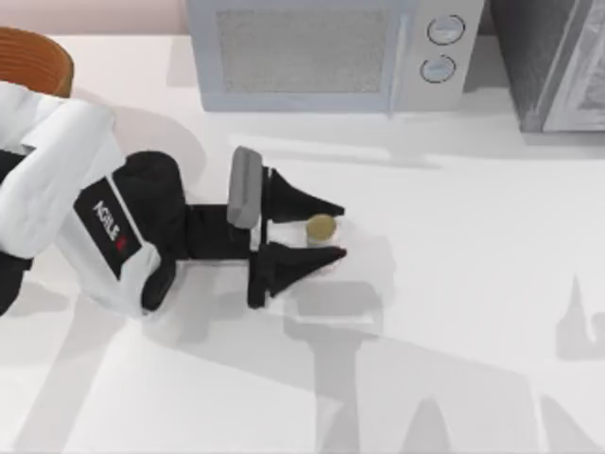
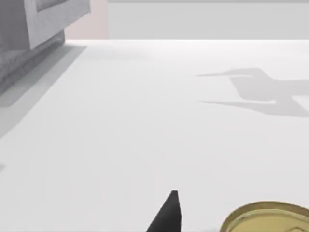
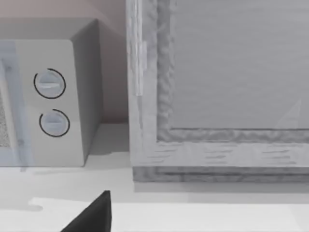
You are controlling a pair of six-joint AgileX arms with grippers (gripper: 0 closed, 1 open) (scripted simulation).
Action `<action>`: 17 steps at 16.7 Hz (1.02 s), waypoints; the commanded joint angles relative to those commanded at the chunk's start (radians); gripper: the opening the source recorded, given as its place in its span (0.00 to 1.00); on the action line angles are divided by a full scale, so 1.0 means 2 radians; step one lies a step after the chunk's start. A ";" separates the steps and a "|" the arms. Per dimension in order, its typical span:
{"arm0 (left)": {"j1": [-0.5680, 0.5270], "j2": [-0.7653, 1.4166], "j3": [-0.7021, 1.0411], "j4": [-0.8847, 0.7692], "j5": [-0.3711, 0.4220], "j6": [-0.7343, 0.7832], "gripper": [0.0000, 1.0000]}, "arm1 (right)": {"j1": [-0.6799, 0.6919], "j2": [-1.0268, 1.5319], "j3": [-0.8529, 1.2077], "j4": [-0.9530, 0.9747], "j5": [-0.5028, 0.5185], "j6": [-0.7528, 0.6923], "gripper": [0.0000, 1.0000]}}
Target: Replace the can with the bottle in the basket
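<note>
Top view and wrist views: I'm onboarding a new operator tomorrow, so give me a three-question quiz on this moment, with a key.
1. True or false: the can stands inside the basket.
2. Which gripper has the can between its fingers?
A. left gripper
B. right gripper
C. both
3. Fill in: along the table's far edge, behind the can, stands a ____ with two round dials.

Key:
1. False. The can is on the table, near the middle; the basket sits at the top view's far left corner.
2. A. Its fingers flank the can, and the jaws look open.
3. microwave.
</note>
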State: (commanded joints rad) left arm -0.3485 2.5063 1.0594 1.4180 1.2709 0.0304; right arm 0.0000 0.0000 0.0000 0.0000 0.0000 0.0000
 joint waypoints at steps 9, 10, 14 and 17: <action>0.000 0.000 0.000 0.000 0.000 0.000 1.00 | 0.000 0.000 0.000 0.000 0.000 0.000 1.00; 0.000 0.000 0.000 0.000 0.000 0.000 1.00 | 0.000 0.000 0.000 0.000 0.000 0.000 1.00; 0.009 -0.015 -0.010 -0.013 -0.012 -0.002 1.00 | 0.000 0.000 0.000 0.000 0.000 0.000 1.00; 0.030 -0.077 -0.044 -0.062 -0.056 -0.005 1.00 | 0.000 0.000 0.000 0.000 0.000 0.000 1.00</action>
State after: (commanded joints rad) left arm -0.2876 2.3525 0.9723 1.2938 1.1595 0.0195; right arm 0.0000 0.0000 0.0000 0.0000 0.0000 0.0000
